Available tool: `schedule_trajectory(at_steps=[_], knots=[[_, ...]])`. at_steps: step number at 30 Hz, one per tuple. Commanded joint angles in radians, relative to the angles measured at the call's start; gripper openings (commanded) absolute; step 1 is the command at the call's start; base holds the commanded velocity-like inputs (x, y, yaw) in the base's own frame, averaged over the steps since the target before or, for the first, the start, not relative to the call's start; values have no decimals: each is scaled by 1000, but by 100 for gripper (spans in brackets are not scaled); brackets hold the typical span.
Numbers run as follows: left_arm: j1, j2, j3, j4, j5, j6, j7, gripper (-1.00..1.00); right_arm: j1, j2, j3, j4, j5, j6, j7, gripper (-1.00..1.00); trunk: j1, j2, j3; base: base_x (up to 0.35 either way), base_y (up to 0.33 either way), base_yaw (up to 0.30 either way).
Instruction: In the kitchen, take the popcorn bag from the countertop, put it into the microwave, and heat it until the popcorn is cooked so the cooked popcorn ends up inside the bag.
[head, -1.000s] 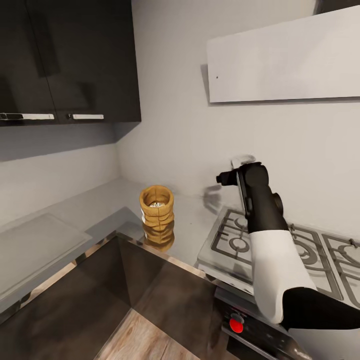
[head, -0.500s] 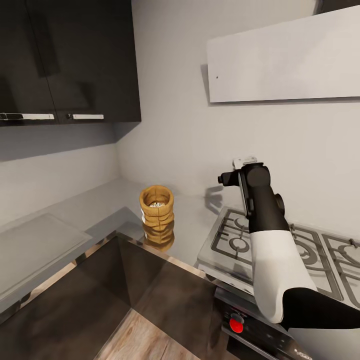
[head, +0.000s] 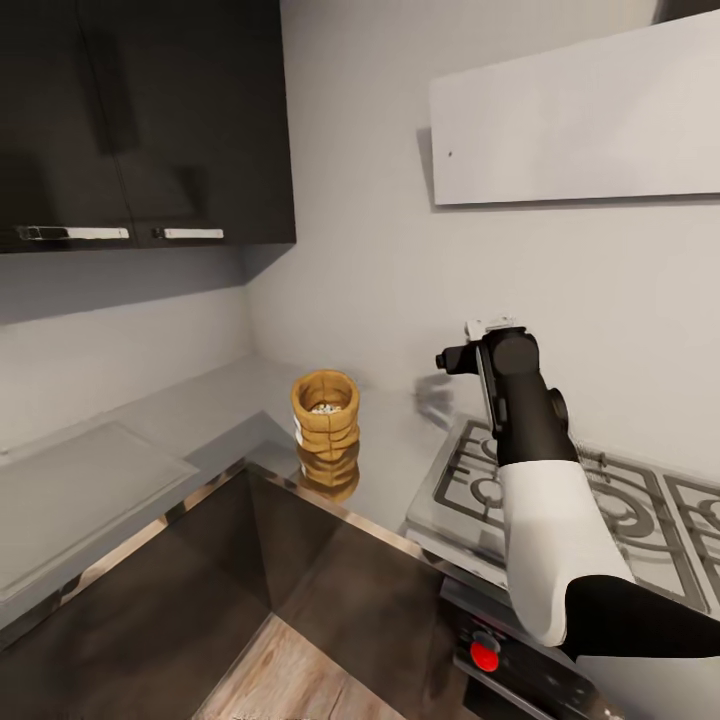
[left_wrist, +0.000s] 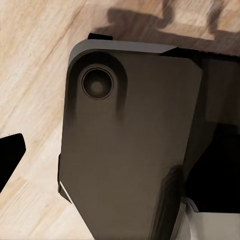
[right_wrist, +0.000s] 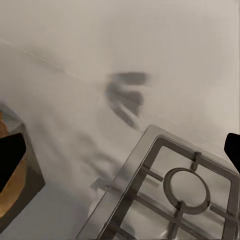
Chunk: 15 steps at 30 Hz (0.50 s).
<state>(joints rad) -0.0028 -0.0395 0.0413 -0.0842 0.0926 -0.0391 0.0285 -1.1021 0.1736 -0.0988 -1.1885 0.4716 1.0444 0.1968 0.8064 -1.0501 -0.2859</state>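
Near the countertop's (head: 200, 405) inner corner: popcorn bag (head: 325, 414), upright, mouth open, whitish popcorn (head: 322, 408) inside, its reflection just below on the glossy grey surface. Just beside the bag, toward the wall's far run: stove grate (head: 480, 480). Above that grate, well apart from the bag: right arm (head: 530, 470) raised, right gripper (head: 489, 326) at its top, holding nothing; jaw spread impossible to tell. Left gripper's jaw state likewise impossible to tell. Over wooden floor (left_wrist: 35, 75): dark robot base (left_wrist: 130, 145).

Dark robot base (left_wrist: 130, 150) over wooden floor (left_wrist: 35, 75)
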Motion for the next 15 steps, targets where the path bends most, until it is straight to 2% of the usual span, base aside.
schedule_trajectory(at_steps=[1, 15], knots=[[0, 0, 3, 0, 9, -2, 1, 100, -1, 1, -2, -1, 10, 3, 10, 100, 0, -1, -1, 0, 0, 267], [0, 0, 3, 0, 9, -2, 1, 100, -1, 1, -4, -1, 14, 3, -10, 100, 0, -1, -1, 0, 0, 275]])
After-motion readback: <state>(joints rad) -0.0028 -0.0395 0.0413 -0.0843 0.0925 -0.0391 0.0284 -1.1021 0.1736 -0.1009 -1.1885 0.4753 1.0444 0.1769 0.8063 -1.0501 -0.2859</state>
